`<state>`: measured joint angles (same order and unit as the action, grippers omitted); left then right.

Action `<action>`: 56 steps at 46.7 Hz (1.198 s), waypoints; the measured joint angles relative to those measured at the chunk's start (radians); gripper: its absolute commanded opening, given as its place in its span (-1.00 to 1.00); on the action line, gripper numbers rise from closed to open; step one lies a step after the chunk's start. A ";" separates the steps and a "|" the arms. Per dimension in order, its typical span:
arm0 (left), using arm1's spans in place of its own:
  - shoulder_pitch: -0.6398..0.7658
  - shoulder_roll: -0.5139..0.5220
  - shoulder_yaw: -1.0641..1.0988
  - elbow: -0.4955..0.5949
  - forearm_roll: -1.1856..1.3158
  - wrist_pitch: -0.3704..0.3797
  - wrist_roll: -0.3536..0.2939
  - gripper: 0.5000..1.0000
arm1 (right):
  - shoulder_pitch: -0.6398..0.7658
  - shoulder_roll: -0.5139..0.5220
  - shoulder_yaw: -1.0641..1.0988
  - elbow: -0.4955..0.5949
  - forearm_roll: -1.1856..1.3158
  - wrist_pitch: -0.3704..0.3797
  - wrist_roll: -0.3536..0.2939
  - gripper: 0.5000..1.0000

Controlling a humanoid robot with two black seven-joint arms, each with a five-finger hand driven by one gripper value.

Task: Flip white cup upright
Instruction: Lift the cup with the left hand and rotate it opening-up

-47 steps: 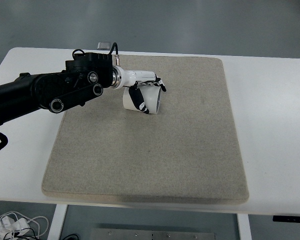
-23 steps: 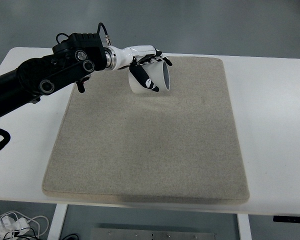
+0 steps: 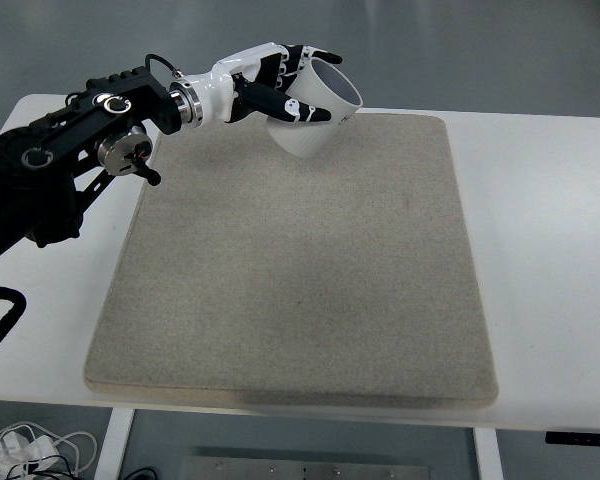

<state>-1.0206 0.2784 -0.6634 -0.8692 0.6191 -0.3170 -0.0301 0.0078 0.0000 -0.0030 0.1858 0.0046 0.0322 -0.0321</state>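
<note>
Top view: left hand (image 3: 280,85) now up at top centre of frame, fingers (image 3: 298,109) wrapped round white cup (image 3: 318,115). Cup lifted clear off mat (image 3: 300,280), mouth swung upward since second ago. Flip mostly done, still needs turning further upright before setting down on table (image 3: 540,250).

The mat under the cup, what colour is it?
The mat is beige-grey and speckled, seen in the top view.
</note>
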 measured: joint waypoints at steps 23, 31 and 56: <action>0.183 -0.002 -0.142 0.001 0.003 -0.033 -0.265 -1.00 | 0.000 0.000 0.000 0.000 0.000 0.000 0.000 0.81; 0.222 -0.008 -0.143 0.005 0.012 -0.029 -0.377 -1.00 | 0.000 0.000 0.000 0.000 0.000 0.000 0.000 0.81; 0.272 -0.048 -0.138 0.084 0.020 -0.015 -0.549 -1.00 | 0.000 0.000 0.000 0.000 0.000 0.000 0.000 0.81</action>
<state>-0.7487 0.2305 -0.8015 -0.7850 0.6395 -0.3317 -0.5791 0.0080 0.0000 -0.0031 0.1860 0.0046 0.0321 -0.0322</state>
